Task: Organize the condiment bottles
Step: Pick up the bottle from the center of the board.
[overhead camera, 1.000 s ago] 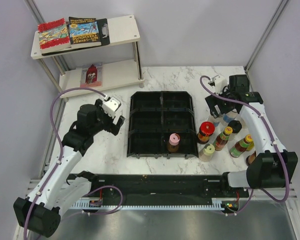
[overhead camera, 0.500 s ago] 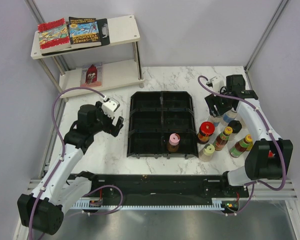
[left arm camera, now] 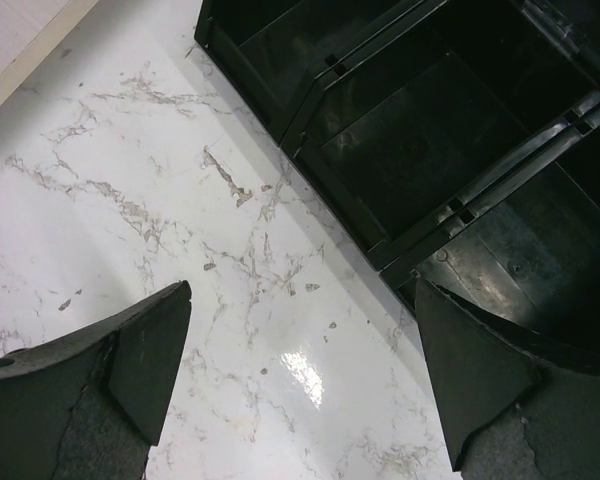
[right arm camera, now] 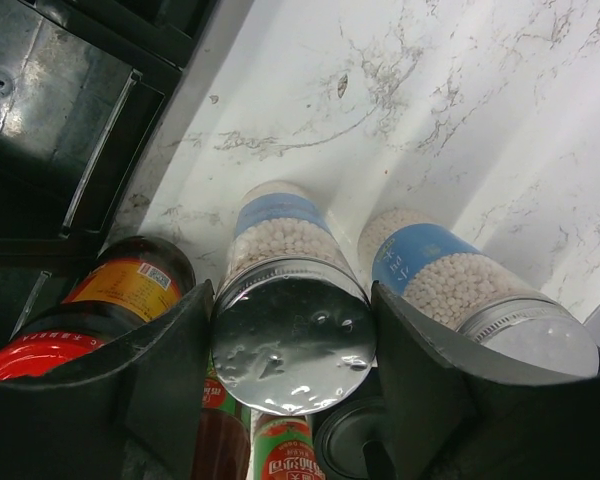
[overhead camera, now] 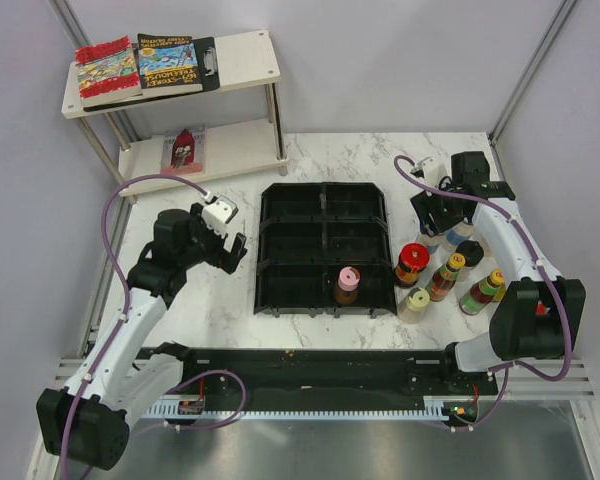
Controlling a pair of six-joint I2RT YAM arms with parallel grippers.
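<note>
Left hand (left arm camera: 302,300) spread wide over marble (left arm camera: 160,190) beside tray (left arm camera: 302,108) edge. Right hand (right arm camera: 292,292) straddles silver-capped jar (right arm camera: 290,335); cannot tell if gripping.

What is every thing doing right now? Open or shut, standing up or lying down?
Silver-capped jar: upright, cap on.
Right gripper: jaws on either side of that jar's cap, grip unclear.
Left gripper: open, empty.
Pink-capped bottle: upright in the near-right compartment of the tray.
Red-capped jar: upright, outside the tray.
Tray: holds only the pink-capped bottle.

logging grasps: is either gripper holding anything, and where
The left gripper holds nothing. The right gripper straddles the silver-capped jar at its cap; contact unclear.
</note>
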